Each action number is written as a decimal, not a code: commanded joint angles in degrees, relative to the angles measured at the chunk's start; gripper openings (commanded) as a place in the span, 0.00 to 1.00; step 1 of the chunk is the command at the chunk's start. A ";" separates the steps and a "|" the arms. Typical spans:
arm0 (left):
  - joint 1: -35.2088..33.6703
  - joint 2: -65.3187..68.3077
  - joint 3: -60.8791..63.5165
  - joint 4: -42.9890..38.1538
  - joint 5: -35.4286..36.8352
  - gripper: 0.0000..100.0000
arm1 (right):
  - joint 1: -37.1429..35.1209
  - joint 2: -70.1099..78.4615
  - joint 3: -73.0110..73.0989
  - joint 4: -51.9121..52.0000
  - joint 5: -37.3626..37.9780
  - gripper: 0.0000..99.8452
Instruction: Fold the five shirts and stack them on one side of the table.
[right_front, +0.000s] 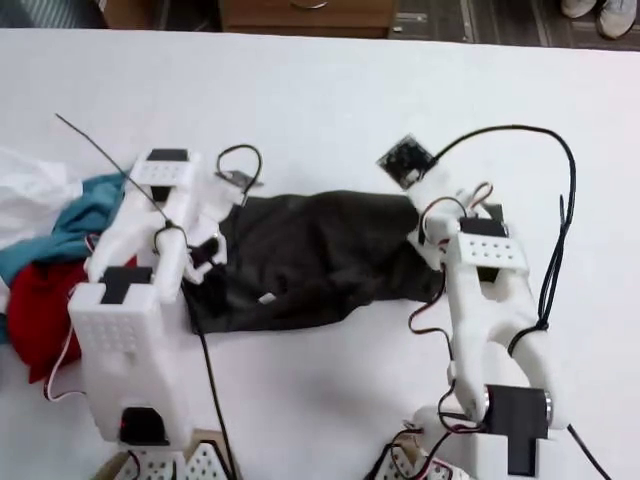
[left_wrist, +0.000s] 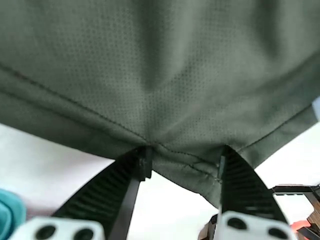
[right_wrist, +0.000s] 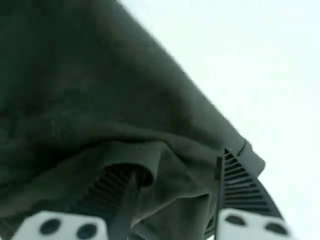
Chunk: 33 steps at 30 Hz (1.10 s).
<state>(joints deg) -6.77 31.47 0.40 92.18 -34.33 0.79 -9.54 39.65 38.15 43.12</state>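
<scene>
The dark shirt (right_front: 320, 260) lies crumpled lengthwise mid-table (right_front: 330, 90), an arm at each end, so both ends are partly hidden from above. The left gripper (left_wrist: 182, 160) is at its left end. Its jaws are apart, with the stitched hem running across the gap between the tips. The right gripper (right_wrist: 177, 167) is at the other end, jaws also apart, and a thick fold of cloth is bunched in the gap and draped over one finger (right_wrist: 132, 182). Can't really tell how deep the fold goes. Off to the left there's a heap of white (right_front: 30, 190), teal (right_front: 85, 210) and red (right_front: 40, 310) shirts, partly cut off by the edge and the left arm.
</scene>
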 joint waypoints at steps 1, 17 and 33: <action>0.09 0.00 0.31 1.14 0.26 0.25 | 0.22 -0.13 -4.48 -4.53 -7.12 0.21; 0.26 0.00 0.31 1.32 0.26 0.25 | 2.33 -0.57 -5.19 17.98 12.13 0.21; 5.54 0.00 2.86 1.41 2.99 0.25 | -3.38 -0.57 -25.49 39.69 30.15 0.21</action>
<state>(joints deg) -3.78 31.47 1.54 92.26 -31.69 -2.11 -9.54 19.87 72.09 72.66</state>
